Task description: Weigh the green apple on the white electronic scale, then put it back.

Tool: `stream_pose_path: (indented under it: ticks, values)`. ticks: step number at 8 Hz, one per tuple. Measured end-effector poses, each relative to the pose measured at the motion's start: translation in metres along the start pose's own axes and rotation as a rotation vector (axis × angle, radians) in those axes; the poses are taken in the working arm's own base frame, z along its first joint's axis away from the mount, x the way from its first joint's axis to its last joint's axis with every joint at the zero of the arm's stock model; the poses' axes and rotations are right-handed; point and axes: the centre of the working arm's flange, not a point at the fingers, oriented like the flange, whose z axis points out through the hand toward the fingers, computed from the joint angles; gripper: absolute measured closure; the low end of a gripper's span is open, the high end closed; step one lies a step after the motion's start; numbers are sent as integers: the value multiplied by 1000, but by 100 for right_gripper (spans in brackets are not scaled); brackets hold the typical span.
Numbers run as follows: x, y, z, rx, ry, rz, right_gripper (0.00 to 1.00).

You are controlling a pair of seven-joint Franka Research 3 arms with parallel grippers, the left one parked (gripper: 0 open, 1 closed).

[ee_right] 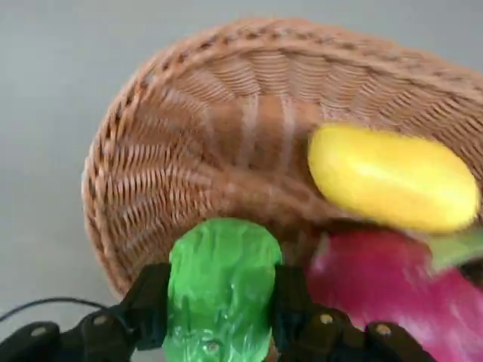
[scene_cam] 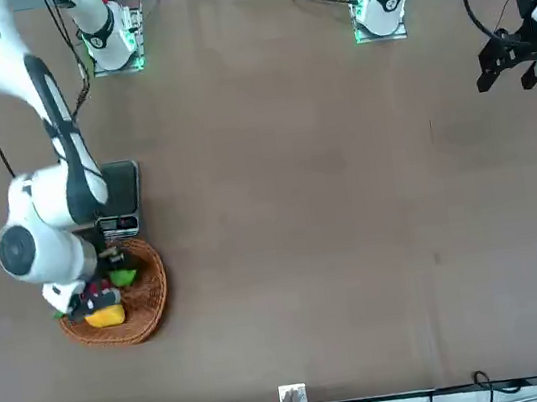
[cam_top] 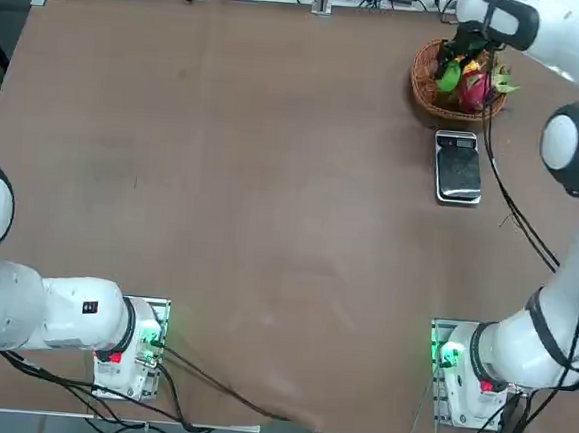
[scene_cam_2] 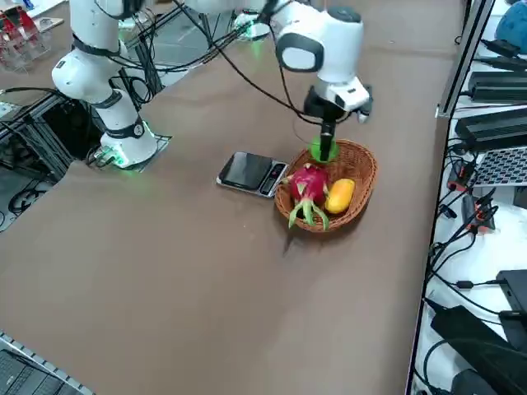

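Observation:
My right gripper [ee_right: 221,305] is shut on the green apple [ee_right: 223,279], one black finger on each side of it. In the right side view the gripper [scene_cam_2: 327,141] points straight down and the apple [scene_cam_2: 320,152] hangs at the wicker basket's [scene_cam_2: 362,174] far rim. The apple no longer rests in the basket. From overhead the apple [cam_top: 447,76] shows over the basket at the table's far right. The white electronic scale [cam_top: 458,168] lies flat just in front of the basket, with nothing on its dark top [scene_cam_2: 250,171].
A pink dragon fruit [scene_cam_2: 308,186] and an orange-yellow fruit [scene_cam_2: 339,196] lie in the basket near the held apple. The right arm's black cable [cam_top: 512,199] hangs over the table right of the scale. Brown table stretches out to the left.

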Motion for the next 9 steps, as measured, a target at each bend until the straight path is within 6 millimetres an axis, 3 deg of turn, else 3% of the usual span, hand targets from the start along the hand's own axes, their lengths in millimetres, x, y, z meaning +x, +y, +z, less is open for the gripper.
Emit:
stream_pose_path:
  ticks: [4,7,9]
  values:
    - [25,-5,40,-3,17,-10,31]
    - [28,-5,47,-4,29,-10,28]
    - [34,-5,30,-6,60,-11,1]
